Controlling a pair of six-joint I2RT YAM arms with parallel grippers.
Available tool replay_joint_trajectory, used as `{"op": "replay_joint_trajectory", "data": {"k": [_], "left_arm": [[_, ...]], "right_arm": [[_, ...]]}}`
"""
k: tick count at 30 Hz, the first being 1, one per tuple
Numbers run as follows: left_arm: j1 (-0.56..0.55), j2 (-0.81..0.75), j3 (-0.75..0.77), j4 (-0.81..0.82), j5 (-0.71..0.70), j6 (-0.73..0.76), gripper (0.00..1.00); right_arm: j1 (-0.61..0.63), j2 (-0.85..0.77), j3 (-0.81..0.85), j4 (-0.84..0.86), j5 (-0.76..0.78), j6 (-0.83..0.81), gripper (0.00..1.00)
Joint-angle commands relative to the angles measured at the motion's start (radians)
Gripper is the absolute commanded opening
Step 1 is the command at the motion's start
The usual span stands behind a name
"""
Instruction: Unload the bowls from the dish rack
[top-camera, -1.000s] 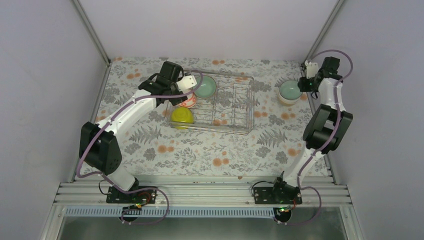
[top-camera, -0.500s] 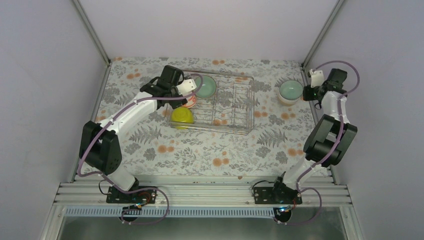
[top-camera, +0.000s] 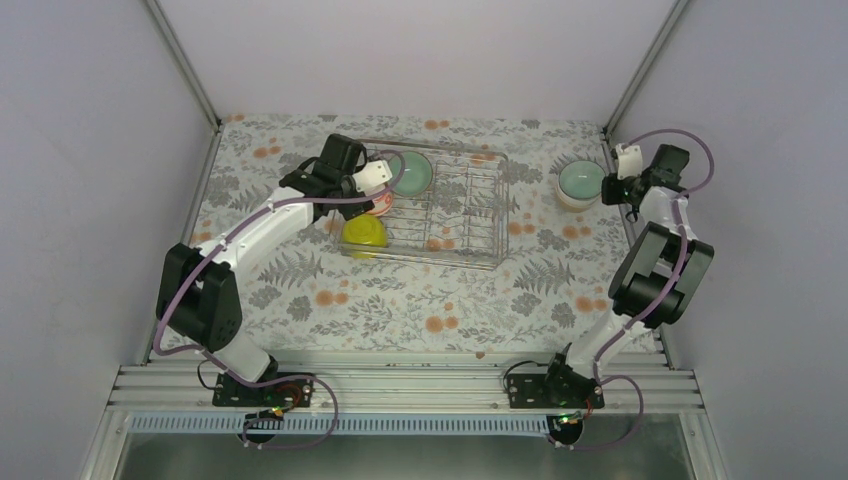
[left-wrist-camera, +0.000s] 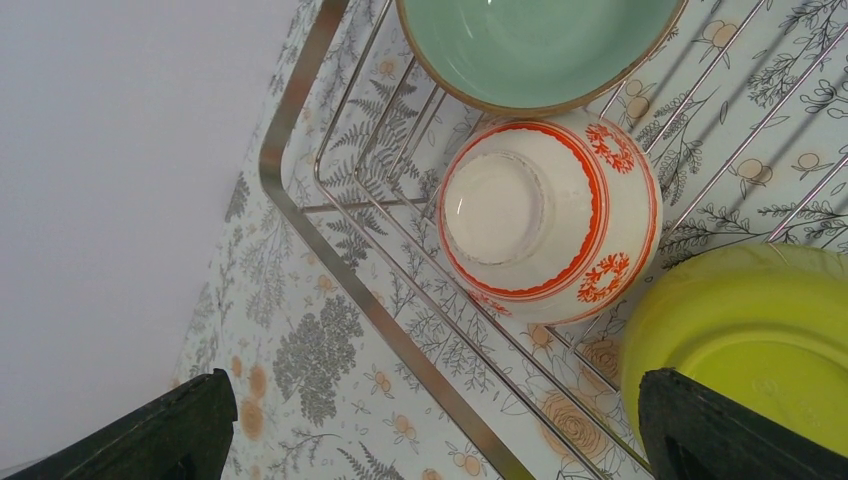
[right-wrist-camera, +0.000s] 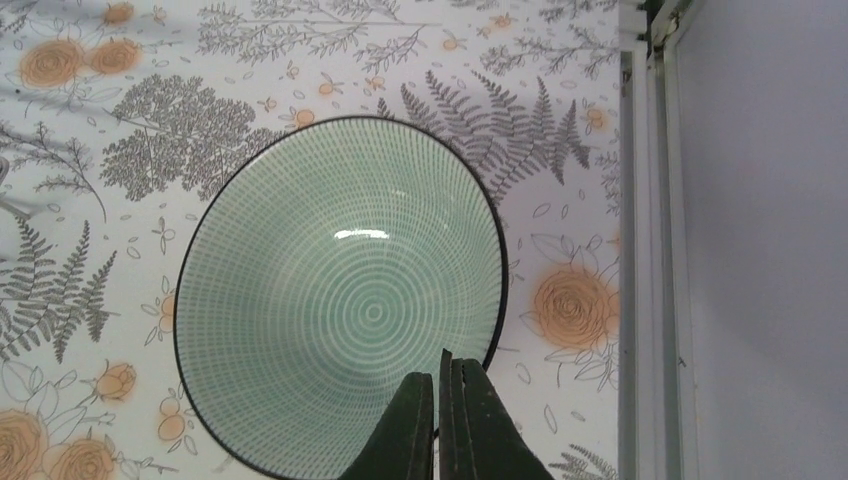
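Top external: three racked bowls (top-camera: 410, 172) (top-camera: 378, 208) (top-camera: 363, 232), one (top-camera: 580, 181) outside; left fingers (left-wrist-camera: 180, 430) spread, right fingers (right-wrist-camera: 415, 430) closed.

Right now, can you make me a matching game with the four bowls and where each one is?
Bowls:
1. yellow bowl
2. white and red bowl
3. plain green bowl
4. striped green bowl

Places:
A. on the table, outside the dish rack
B. in the rack, far end of the row, inside showing
C. in the rack, bottom up, between two other bowls
D. in the rack, near end of the row

Pairs: 1-D, 2-C, 3-B, 4-A
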Motion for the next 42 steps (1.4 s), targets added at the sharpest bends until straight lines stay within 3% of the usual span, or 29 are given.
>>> {"op": "replay_joint_trajectory", "data": {"k": [1, 19, 28, 29, 35, 42], "left_arm": [[0.007, -0.022, -0.002, 0.016, 0.016, -0.025, 1.0], [0.007, -0.037, -0.028, 0.014, 0.018, -0.029, 1.0], [0.007, -0.053, -0.018, 0.023, 0.009, -0.026, 1.0], [0.007, -0.053, -0.019, 0.035, 0.001, -0.028, 1.0], [0.007, -0.042, -0.015, 0.081, -0.022, -0.059, 1.0], [0.051, -0.07, -0.006, 0.139, -0.091, -0.102, 1.0]], "right_arm": [[-0.004, 0.02, 0.031, 0.069, -0.026, 0.011, 0.04], [-0.006, 0.09, 0.058, 0.098, 0.007, 0.013, 0.04], [0.025, -0.12, -0.008, 0.054, -0.078, 0.014, 0.04], [0.046, -0.166, -0.021, 0.04, -0.079, 0.005, 0.05], [0.232, -0.24, 0.032, -0.159, -0.077, -0.046, 0.4], [0.56, -0.174, 0.189, -0.367, -0.026, -0.119, 0.48]]}}
